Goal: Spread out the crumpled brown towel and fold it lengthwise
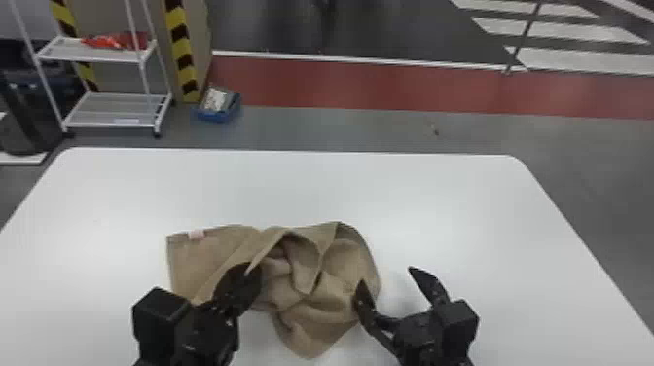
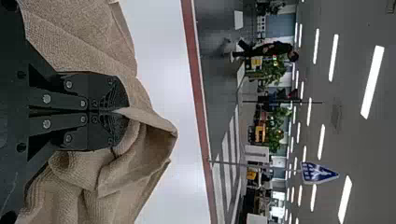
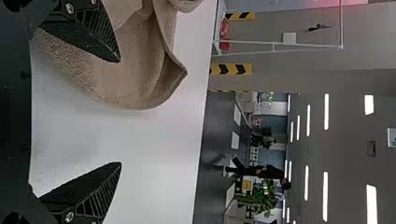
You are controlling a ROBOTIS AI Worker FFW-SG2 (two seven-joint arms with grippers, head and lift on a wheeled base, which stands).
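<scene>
At the brown towel (image 1: pixel 333 306), left arm's (image 1: pixel 194 336) jaws clamped, right arm's (image 1: pixel 428 336) apart.

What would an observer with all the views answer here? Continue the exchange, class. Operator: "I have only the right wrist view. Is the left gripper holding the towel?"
Observer: Yes. The left gripper has its fingers closed on a fold of the towel.
Operator: Where is the towel's label?
Observer: The pale label lies on the far edge, near the towel's far left corner in the head view.
</scene>
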